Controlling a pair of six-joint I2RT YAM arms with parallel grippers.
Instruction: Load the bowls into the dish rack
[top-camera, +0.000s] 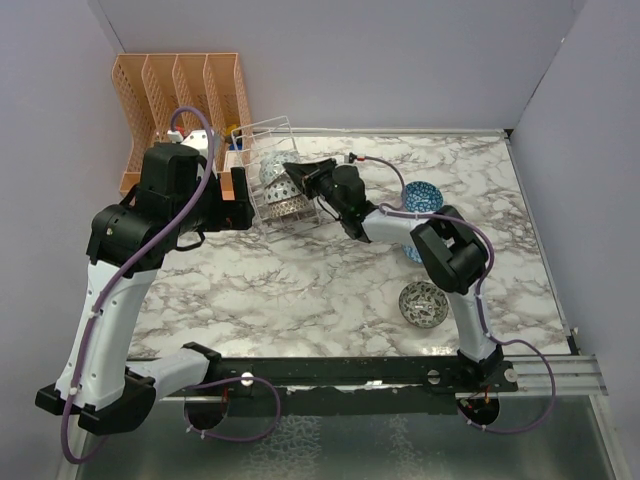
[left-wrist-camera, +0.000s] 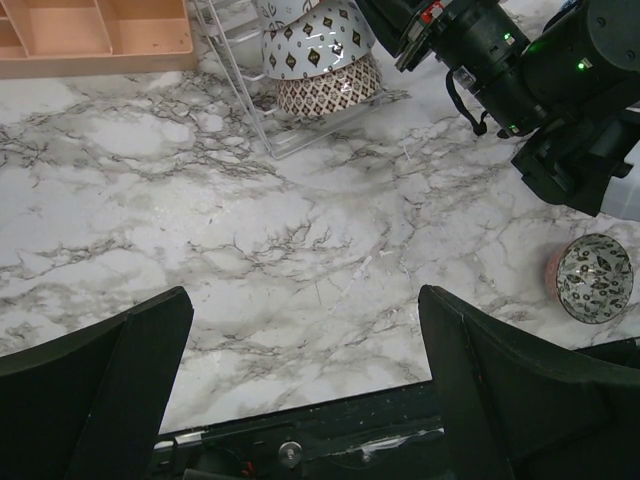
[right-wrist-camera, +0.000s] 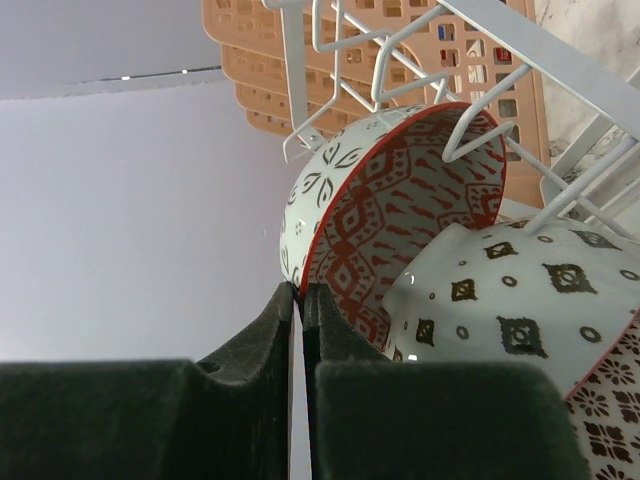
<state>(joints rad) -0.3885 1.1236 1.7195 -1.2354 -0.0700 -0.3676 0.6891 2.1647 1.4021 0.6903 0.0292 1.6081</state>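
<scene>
You are working in a robot test cell rather than a home kitchen: the marble-print table (top-camera: 300, 290) is boxed in by plain pale walls (top-camera: 400, 60), and two cabled arms (top-camera: 105, 310) are bolted to a black rail (top-camera: 350, 370) at its near edge. The only household touches are a wire dish rack (top-camera: 268, 128), patterned bowls (top-camera: 423, 303) and a peach organiser (top-camera: 180, 90).

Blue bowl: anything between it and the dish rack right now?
Yes. The right arm stretches across the marble between the blue bowl and the dish rack, with the right gripper up against the rack's near side. Nothing else visible on that line.
</scene>
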